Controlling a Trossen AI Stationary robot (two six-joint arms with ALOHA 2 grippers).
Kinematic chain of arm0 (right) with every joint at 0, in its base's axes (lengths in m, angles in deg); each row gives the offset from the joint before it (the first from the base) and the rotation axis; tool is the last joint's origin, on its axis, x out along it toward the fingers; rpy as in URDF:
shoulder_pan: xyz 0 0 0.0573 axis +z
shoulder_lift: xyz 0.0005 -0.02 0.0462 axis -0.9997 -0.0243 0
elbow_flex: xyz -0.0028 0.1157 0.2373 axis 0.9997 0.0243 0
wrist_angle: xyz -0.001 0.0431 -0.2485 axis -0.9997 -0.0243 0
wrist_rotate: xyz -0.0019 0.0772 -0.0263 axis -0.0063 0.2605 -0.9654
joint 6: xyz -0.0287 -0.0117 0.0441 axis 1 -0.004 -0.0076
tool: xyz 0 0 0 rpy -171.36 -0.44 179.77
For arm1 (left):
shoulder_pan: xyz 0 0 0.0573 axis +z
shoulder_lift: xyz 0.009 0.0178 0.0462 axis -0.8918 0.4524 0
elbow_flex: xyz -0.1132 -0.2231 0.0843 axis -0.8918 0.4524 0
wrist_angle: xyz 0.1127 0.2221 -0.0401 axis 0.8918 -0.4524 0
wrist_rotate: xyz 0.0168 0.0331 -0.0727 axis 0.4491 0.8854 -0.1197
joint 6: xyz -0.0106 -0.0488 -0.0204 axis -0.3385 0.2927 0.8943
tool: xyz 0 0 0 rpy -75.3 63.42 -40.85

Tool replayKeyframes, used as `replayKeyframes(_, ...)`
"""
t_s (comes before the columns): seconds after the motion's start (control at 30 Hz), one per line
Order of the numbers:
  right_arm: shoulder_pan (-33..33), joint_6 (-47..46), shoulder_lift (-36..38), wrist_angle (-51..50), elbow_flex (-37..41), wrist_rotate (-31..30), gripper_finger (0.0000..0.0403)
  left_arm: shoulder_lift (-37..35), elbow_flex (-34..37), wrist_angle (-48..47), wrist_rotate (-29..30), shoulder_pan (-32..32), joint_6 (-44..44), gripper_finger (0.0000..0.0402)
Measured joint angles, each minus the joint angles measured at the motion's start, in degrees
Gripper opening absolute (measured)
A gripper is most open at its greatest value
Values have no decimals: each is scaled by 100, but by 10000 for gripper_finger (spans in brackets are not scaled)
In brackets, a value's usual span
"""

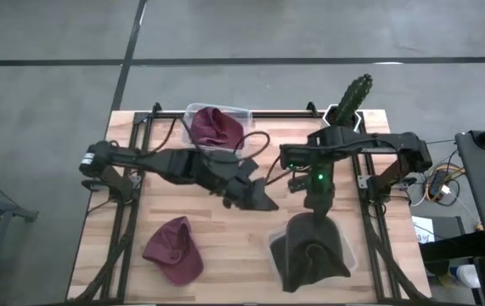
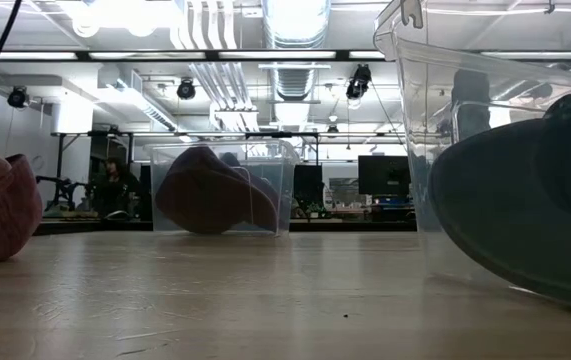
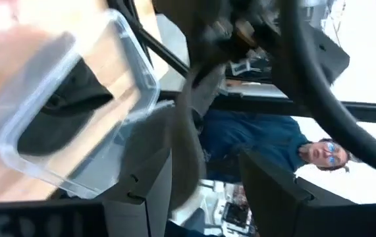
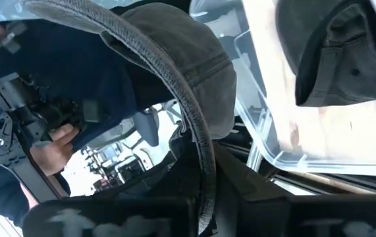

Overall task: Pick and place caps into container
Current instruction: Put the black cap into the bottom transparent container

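I have the right pincer (image 1: pixel 317 206) clenched on the brim of a dark olive cap (image 4: pixel 181 72), holding it just above the near clear container (image 1: pixel 350 255), where another dark cap (image 1: pixel 314 263) already lies. Gripping by the stiff brim lets the soft crown hang down, so I judge it should drop in crown first once I let go. The hanging cap overlaps the container's far rim, so I would want it more squarely over the opening before I release it.

The left pincer (image 1: pixel 255 197) is mid-counter (image 1: pixel 225 234), just beside the right arm. Its fingers (image 3: pixel 149 191) stand apart with nothing clearly between them, so I read it as open and moving toward the held cap. It sits close to my working arm, and that gap is the tightest spot on the counter.

One maroon cap (image 1: pixel 174 249) lies loose on the near left of the counter, well apart from both containers, with bare wood all round it, so it is easy to reach. Another maroon cap (image 1: pixel 212 127) already sits in the far clear container (image 1: pixel 240 115) at the back edge. A green cactus (image 1: pixel 352 95) stands at the far right corner, out of the way.

A person (image 3: pixel 319 155) shows beyond the counter in the wrist views.
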Motion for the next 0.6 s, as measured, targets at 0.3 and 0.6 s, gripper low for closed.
replayKeyframes(0.3, -91, -261, -244, 252, 274, 104, 13, 197, 310, 286, 92, -155, 218, 171)
replayKeyframes(0.6, -116, -345, -385, 315, 1, 408, 13, 491, 307, 584, -140, -153, 273, 171)
